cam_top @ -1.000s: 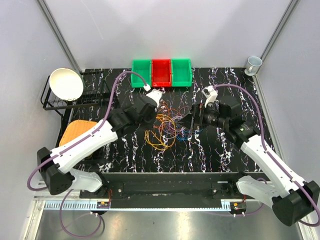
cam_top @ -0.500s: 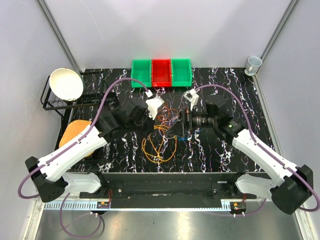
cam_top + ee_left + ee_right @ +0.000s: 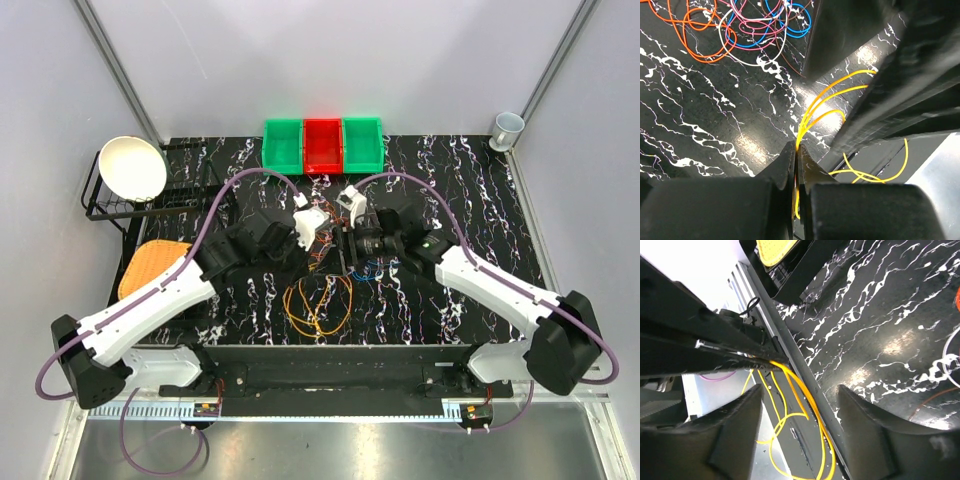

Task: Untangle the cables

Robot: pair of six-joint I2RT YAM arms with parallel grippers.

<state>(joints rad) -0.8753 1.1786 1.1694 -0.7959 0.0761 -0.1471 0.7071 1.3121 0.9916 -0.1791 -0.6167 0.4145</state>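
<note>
Your left tool was clamped tight on one yellow cable, pinched right at the tips. That grip looked meant to single this strand out from the pile. Its loops trailed out ahead of the tips. The other cables lay bunched on the tabletop further beyond the tips, well apart from the grip. Your right tool was spread wide with nothing in it. The same yellow strand ran just ahead of its tips, probably lined up for a second grip. Pile not yet separated.
</note>
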